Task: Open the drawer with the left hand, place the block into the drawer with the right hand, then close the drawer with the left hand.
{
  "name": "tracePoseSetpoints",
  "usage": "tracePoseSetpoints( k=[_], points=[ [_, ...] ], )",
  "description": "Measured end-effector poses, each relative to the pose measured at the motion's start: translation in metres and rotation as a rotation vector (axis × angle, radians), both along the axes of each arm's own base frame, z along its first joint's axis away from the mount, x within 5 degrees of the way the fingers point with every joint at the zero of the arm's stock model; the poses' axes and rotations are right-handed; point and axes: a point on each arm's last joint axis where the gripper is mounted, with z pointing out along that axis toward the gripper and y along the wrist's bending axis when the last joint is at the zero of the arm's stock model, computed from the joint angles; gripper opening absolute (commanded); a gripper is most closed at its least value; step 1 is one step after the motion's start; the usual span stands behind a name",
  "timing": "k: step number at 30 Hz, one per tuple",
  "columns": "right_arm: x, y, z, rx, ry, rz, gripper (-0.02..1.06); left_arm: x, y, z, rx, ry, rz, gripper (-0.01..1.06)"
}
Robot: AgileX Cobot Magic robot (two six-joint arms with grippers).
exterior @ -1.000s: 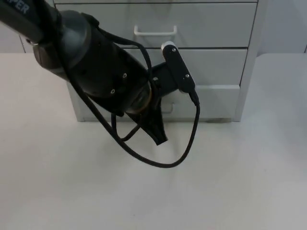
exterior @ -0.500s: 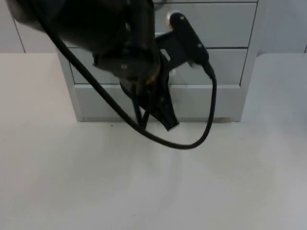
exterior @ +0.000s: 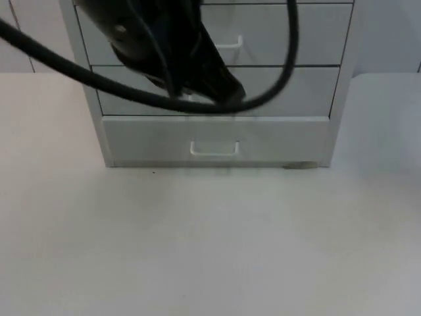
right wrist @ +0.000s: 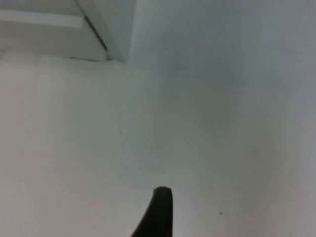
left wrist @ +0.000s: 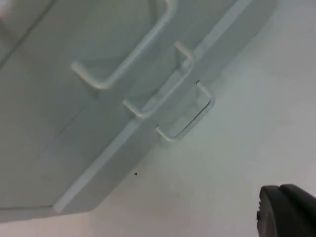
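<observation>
Left arm hides much of the pale grey drawer cabinet (exterior: 217,141).
Left gripper (exterior: 227,92), fingers unreadable, hangs above the shut bottom drawer's white handle (exterior: 214,149); right gripper (right wrist: 159,210) over the white surface (exterior: 210,243), state unclear.

A white desk (exterior: 210,243) spreads out in front, bare and pale. A tiny dark speck (exterior: 154,172) lies on it near the cabinet's foot. Behind, at either side, stands a grey partition wall (exterior: 388,36).
</observation>
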Motion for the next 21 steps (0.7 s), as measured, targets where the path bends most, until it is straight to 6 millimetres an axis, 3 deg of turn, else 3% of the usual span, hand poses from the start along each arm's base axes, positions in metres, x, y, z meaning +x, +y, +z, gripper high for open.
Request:
tracePoseSetpoints(
  k=[5, 10, 16, 18, 21],
  points=[
    [-0.024, 0.015, 0.027, 0.008, -0.116, 0.110, 0.78, -0.031, 0.027, 0.032, -0.092, -0.057, 0.007, 0.00],
    [-0.051, 0.012, 0.055, 0.047, -0.242, 0.126, 0.78, -0.060, 0.052, 0.054, -0.187, -0.124, 0.013, 0.00],
    [-0.091, -0.001, 0.079, 0.084, -0.395, 0.125, 0.78, -0.095, 0.083, 0.066, -0.300, -0.193, 0.029, 0.00],
    [-0.098, -0.003, 0.080, 0.088, -0.412, 0.124, 0.78, -0.101, 0.089, 0.066, -0.322, -0.208, 0.031, 0.00],
    [-0.125, -0.011, 0.078, 0.103, -0.474, 0.123, 0.78, -0.123, 0.108, 0.068, -0.392, -0.251, 0.040, 0.00]
  ],
)
